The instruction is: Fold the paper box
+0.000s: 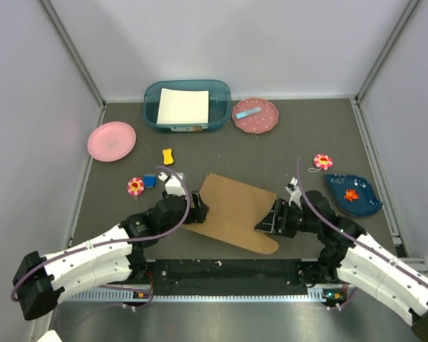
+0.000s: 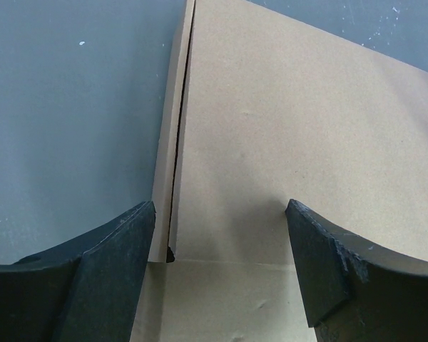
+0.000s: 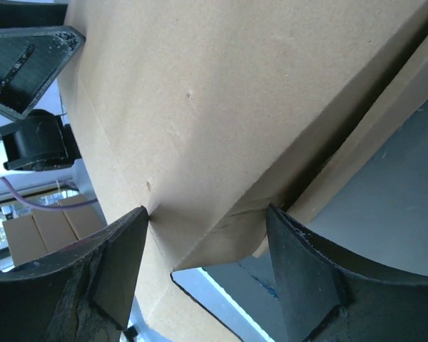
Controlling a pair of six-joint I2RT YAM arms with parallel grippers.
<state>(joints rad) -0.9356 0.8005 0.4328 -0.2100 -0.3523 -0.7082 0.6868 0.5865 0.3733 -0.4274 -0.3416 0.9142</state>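
Note:
The paper box (image 1: 232, 210) is brown cardboard, lying partly folded in the middle of the table. My left gripper (image 1: 194, 208) is at its left edge. In the left wrist view its jaws (image 2: 220, 214) stand wide open over the flat panel (image 2: 285, 128), beside a narrow side flap (image 2: 170, 142). My right gripper (image 1: 269, 219) is at the box's right edge. In the right wrist view it (image 3: 207, 214) is open and straddles a raised, folded corner of the cardboard (image 3: 221, 107). The left fingertip (image 3: 132, 235) touches the panel.
A teal bin (image 1: 187, 107) with a white sheet stands at the back, with a spotted pink plate (image 1: 255, 115) to its right. A pink plate (image 1: 111, 140) is at the left and a blue dish (image 1: 353, 194) at the right. Small flower toys (image 1: 135, 187) and a yellow piece (image 1: 168, 155) lie around.

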